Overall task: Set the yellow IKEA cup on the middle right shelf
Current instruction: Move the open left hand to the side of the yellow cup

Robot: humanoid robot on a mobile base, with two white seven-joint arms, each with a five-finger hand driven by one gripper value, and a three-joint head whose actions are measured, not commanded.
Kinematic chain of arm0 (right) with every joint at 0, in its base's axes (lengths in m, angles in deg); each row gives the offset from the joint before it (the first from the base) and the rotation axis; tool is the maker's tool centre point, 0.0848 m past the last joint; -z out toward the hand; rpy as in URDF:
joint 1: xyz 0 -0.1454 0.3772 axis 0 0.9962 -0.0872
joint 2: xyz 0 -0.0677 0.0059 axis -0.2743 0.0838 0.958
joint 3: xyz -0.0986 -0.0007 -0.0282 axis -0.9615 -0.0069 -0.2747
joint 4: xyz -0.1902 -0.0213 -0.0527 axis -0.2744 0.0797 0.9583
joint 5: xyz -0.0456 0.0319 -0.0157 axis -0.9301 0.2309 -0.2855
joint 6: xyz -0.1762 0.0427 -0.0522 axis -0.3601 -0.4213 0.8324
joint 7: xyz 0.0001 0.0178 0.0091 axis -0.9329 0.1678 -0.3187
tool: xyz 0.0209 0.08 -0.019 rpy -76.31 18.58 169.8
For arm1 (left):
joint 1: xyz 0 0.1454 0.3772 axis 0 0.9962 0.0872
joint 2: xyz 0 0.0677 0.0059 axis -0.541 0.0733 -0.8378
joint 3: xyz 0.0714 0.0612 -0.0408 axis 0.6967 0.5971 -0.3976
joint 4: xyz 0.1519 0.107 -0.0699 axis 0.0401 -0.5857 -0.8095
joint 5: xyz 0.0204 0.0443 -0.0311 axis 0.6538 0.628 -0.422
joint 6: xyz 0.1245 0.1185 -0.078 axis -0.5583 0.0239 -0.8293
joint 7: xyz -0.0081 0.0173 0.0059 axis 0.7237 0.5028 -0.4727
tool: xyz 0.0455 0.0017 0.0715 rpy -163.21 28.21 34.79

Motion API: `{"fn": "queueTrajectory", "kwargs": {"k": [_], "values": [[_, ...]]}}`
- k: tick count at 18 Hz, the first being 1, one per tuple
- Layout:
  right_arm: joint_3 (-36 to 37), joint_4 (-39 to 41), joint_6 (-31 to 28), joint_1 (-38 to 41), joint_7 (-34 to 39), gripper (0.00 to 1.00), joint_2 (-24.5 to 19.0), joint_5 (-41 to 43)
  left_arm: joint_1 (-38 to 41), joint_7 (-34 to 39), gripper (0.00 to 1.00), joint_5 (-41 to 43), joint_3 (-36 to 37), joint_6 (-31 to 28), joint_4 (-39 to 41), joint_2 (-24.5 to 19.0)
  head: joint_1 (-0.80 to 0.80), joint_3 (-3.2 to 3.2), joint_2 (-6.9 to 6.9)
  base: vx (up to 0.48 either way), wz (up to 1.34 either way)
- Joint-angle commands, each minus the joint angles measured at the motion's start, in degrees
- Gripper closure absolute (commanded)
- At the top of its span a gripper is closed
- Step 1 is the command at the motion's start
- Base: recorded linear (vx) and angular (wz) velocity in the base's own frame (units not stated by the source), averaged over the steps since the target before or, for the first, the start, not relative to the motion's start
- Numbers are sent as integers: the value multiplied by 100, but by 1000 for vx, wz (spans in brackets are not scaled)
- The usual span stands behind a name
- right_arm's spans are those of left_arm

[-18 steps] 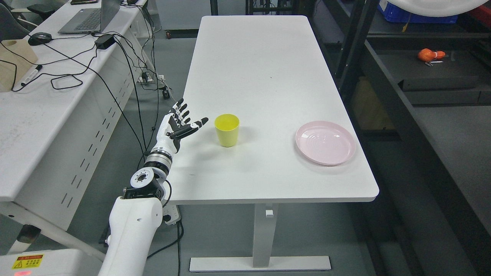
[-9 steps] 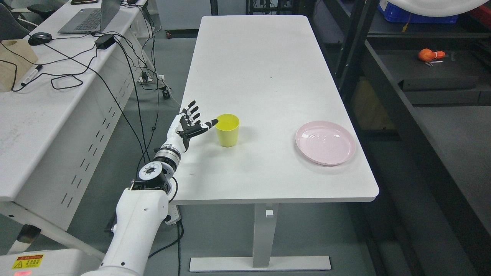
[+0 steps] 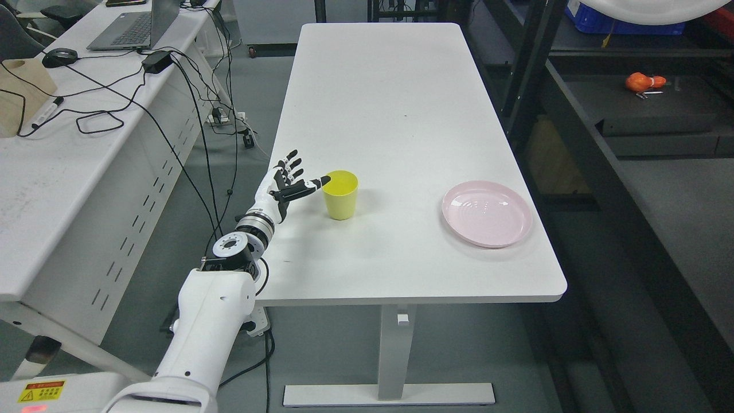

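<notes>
From the head view, the left hand (image 3: 287,182) is closing in on the yellow cup (image 3: 340,195), its spread fingers (image 3: 291,163) holding nothing and the thumb tip now reaching the rim, nearer than a moment ago. The cup is standing upright on the white surface (image 3: 395,115), well apart from the pink plate (image 3: 486,213). Grasping looks imminent; the shelf placement is not yet begun.

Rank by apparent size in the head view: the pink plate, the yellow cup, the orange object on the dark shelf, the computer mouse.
1. pink plate
2. yellow cup
3. and 4. orange object and computer mouse: they look about alike, and both lie farther from the camera, so no firm order.
</notes>
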Motion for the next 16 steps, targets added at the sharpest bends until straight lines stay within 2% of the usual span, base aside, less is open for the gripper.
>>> {"fn": "queueTrajectory", "kwargs": {"k": [1, 4, 13, 16], "values": [[-97, 0, -3, 79, -4, 1, 100, 141, -89, -11, 1, -40, 653, -3, -448, -99, 0, 0, 0, 0, 0], [-97, 0, -3, 79, -4, 1, 100, 141, -107, -274, 1, -32, 795, -3, -413, -99, 0, 0, 0, 0, 0], [-97, 0, -3, 70, -4, 1, 100, 141, -203, -293, 1, -67, 804, 6, -421, -99, 0, 0, 0, 3, 0], [-97, 0, -3, 79, -4, 1, 100, 141, -247, -293, 5, -58, 804, -12, -483, -99, 0, 0, 0, 0, 0]]}}
